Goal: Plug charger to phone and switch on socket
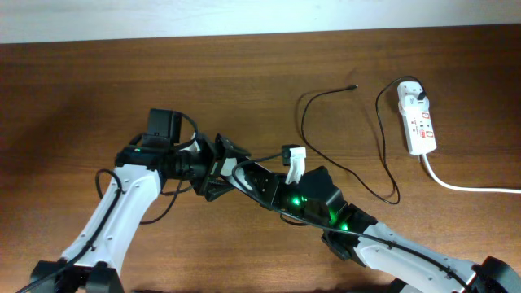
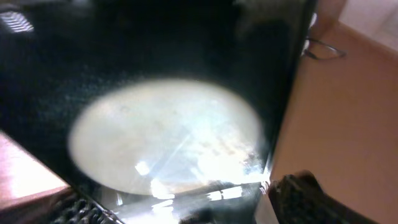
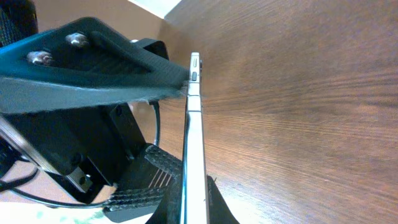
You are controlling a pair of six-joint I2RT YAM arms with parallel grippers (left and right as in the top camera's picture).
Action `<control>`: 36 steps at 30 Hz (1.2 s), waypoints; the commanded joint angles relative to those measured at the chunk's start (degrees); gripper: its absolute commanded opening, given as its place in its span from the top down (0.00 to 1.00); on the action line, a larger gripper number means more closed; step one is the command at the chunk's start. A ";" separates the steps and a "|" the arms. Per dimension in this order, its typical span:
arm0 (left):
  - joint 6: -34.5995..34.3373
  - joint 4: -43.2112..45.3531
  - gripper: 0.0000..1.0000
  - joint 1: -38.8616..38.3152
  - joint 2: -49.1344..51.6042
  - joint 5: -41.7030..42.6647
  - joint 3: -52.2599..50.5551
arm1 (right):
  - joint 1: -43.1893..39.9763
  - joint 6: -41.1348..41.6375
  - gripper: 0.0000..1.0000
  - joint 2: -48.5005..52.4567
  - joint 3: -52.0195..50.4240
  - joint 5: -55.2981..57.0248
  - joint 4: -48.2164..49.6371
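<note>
A: Counts, quick: we have two arms, one phone [image 3: 194, 124], one charger [image 1: 303, 118], one socket [image 1: 418, 126], one thick white cord [image 1: 480, 189].
B: Where do we put the phone?
A: Mid-table [image 1: 98, 89], between the two grippers, where the arms meet. Overhead barely shows it; the wrist views do.
B: And the left gripper [image 1: 218, 169]?
A: We call it open around the phone, across the width. Its wrist view is filled by the black glossy face with one big white reflection, and there is a finger [image 2: 311, 199] at each lower corner. From the right wrist, one grey finger [image 3: 93, 62] of it is beside the thin edge.
B: And the right gripper [image 1: 238, 168]?
A: Closed on the phone, we think. The phone is edge-on there, with a pad [image 3: 146, 186] on each side, across the thickness.
B: Charger?
A: Loose loops on the table, right of the grippers. The tip [image 1: 352, 85] lies free, well apart from the phone. Its white plug [image 1: 415, 94] sits in the socket's far end.
B: Socket?
A: Flat near the table's right edge, cord leaving the near end to the right. We cannot read the switches.
</note>
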 commanded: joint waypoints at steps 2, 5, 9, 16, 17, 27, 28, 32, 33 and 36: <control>19.08 -8.70 0.01 7.41 -9.62 0.52 2.62 | -0.96 14.71 0.96 -0.13 1.16 -3.30 2.34; 22.58 -25.68 0.01 13.35 -22.62 -15.47 2.62 | -5.88 29.44 0.96 -0.13 1.16 -10.54 2.32; 14.16 -32.04 0.01 14.36 -38.84 -18.58 -1.77 | -7.89 40.83 0.96 -0.13 1.16 -15.82 2.32; -13.05 -3.78 0.00 13.79 -39.47 -3.98 -18.18 | -7.78 47.54 0.96 -0.11 1.16 -20.92 2.32; -13.16 0.28 0.01 12.94 -38.34 -4.11 -18.18 | -7.61 47.54 0.96 -0.11 1.16 -20.92 2.29; -26.16 12.31 0.38 0.24 -24.59 -10.47 -18.18 | -4.76 51.82 0.96 -0.11 1.16 -18.97 2.99; -26.58 12.35 0.43 0.22 -23.74 -11.23 -18.18 | -4.74 51.82 0.96 -0.11 1.16 -18.99 2.99; -28.98 13.16 0.55 0.17 -22.64 -13.25 -18.18 | -4.70 53.53 0.96 -0.11 1.16 -18.97 2.97; -29.20 14.08 0.57 0.17 -22.67 -13.18 -18.18 | -4.70 53.57 0.96 -0.11 1.16 -18.34 2.97; -29.64 15.37 0.60 -0.09 -22.67 -12.33 -18.18 | -4.70 54.51 0.96 -0.11 1.16 -15.91 2.95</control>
